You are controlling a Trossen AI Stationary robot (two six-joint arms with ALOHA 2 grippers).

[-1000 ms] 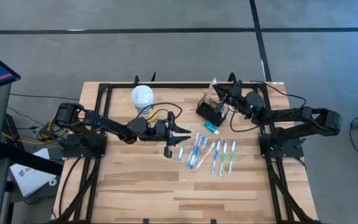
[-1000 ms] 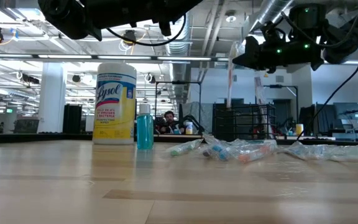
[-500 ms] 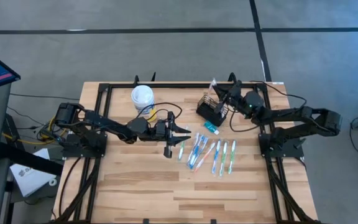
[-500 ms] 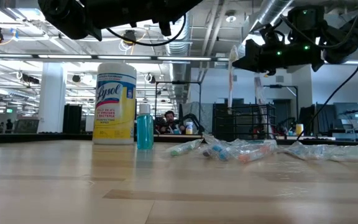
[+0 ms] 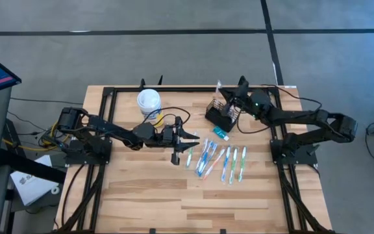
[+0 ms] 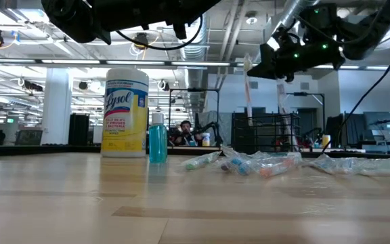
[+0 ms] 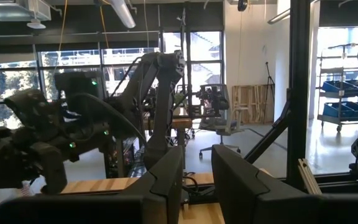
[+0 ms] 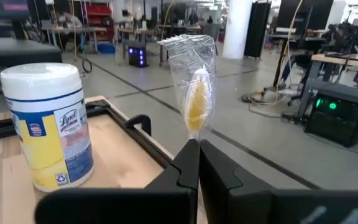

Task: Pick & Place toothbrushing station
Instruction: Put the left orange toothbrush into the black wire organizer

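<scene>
From above, the toothbrushing station point(image 5: 221, 114) sits toward the far right of the table point(image 5: 141, 195), the right gripper point(image 5: 224, 93) poised over its far side. The left gripper point(image 5: 188, 141) hangs mid-table with fingers spread, just left of a row of wrapped toothbrushes point(image 5: 226, 162).

At table level, the caddy point(image 6: 266, 133) stands behind the wrappers.

The right wrist view shows fingers clenched on a wrapped toothbrush point(image 8: 194, 102), probably yellow-headed, with the wipes canister point(image 8: 47, 124) beyond.

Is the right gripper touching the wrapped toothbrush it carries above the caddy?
Touching. In the right wrist view, the right gripper has its fingers closed on the upper part of the wrapped toothbrush, whose top stands up from between them.
</scene>
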